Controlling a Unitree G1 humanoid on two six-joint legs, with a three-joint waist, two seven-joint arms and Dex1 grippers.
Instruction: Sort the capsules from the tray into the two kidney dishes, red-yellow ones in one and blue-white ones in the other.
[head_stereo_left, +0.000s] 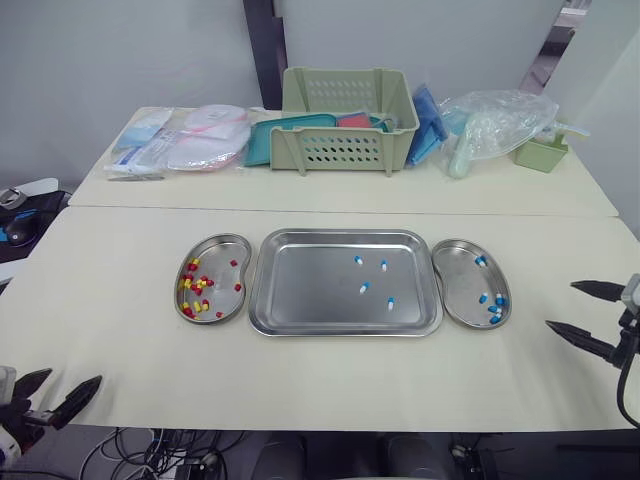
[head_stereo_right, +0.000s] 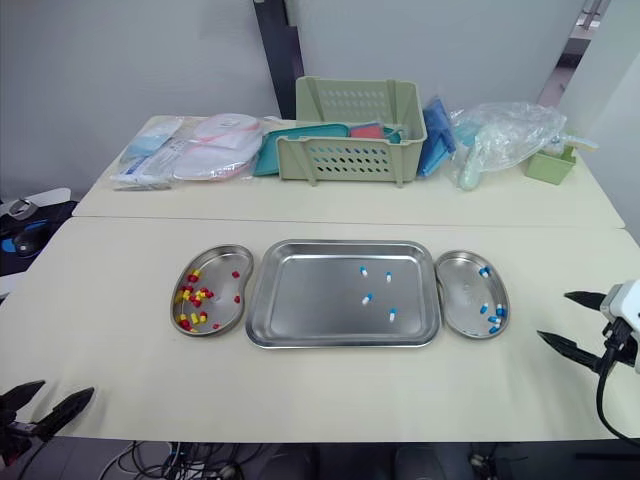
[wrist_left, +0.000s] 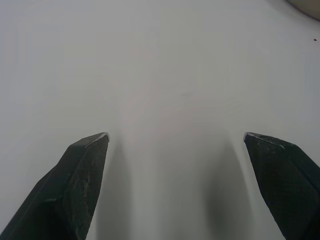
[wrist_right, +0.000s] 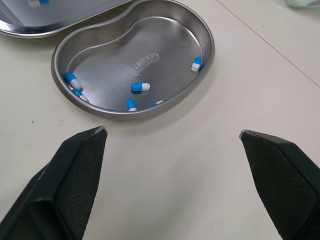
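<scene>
A steel tray (head_stereo_left: 300, 300) lies mid-table with several blue-white capsules (head_stereo_left: 364, 288) on it. The left kidney dish (head_stereo_left: 220, 245) holds several red-yellow capsules (head_stereo_left: 195, 290). The right kidney dish (head_stereo_left: 460, 290) holds several blue-white capsules (wrist_right: 140, 87). My left gripper (head_stereo_left: 62, 391) is open over bare table near the front left edge. My right gripper (head_stereo_left: 585, 310) is open and empty, to the right of the right dish (wrist_right: 150, 30). In the right wrist view its fingers (wrist_right: 75, 170) frame bare table, with that dish beyond them.
On the far table stand a green basket (head_stereo_left: 346, 120), packaged supplies (head_stereo_left: 180, 140), a clear plastic bag (head_stereo_left: 500, 125) and a small green holder (head_stereo_left: 543, 152). A seam runs between the two tables behind the tray.
</scene>
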